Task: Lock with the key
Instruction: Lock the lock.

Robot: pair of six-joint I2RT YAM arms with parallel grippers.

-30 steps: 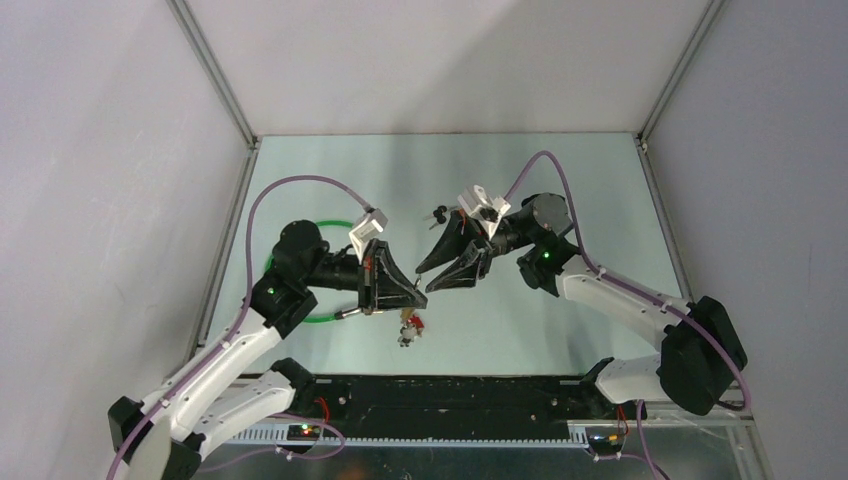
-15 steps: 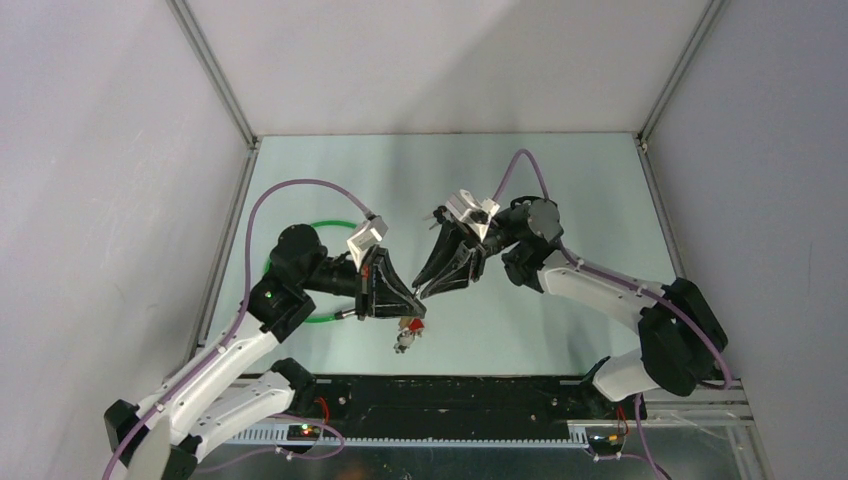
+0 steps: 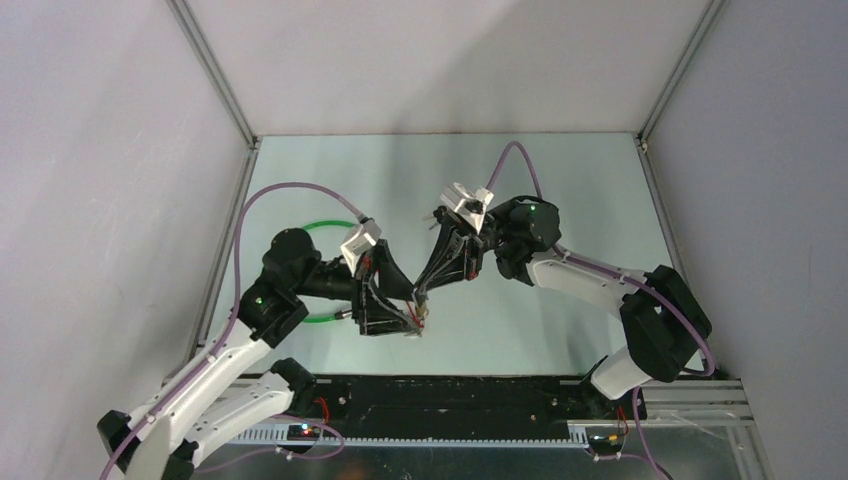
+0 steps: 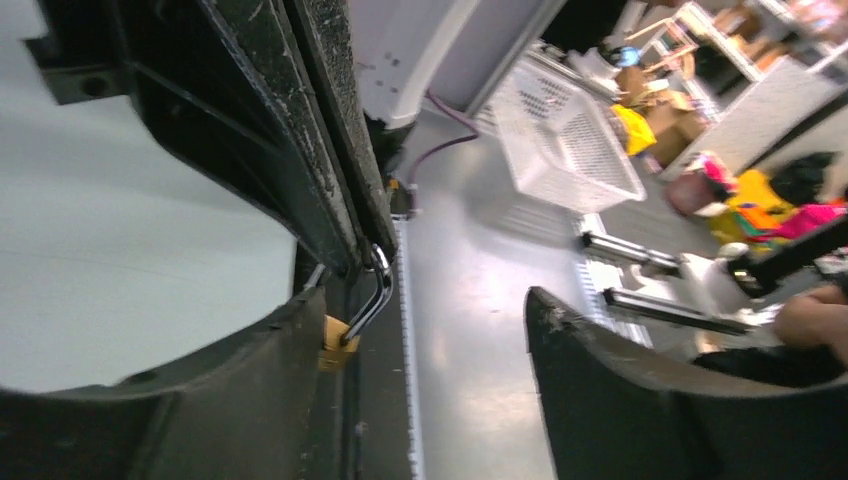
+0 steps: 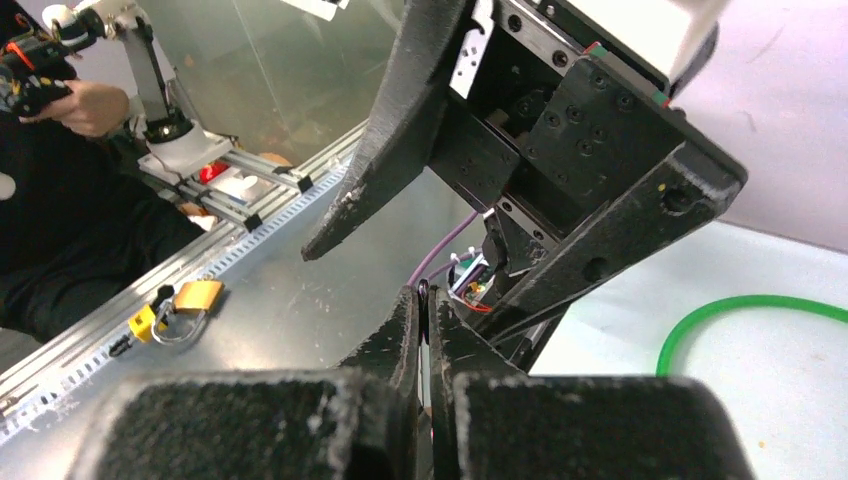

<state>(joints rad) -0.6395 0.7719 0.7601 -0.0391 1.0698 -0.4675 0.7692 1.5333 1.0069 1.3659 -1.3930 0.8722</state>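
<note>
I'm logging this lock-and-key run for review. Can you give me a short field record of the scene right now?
left gripper: open, fingers spread wide, nothing between them
right gripper: shut, tips close to the left gripper's
padlock: brass, hanging by its shackle from the right gripper's fingertips
key: cannot be made out
green ring: on the table's left side, by the left arm
task state: locking not yet begun
</note>
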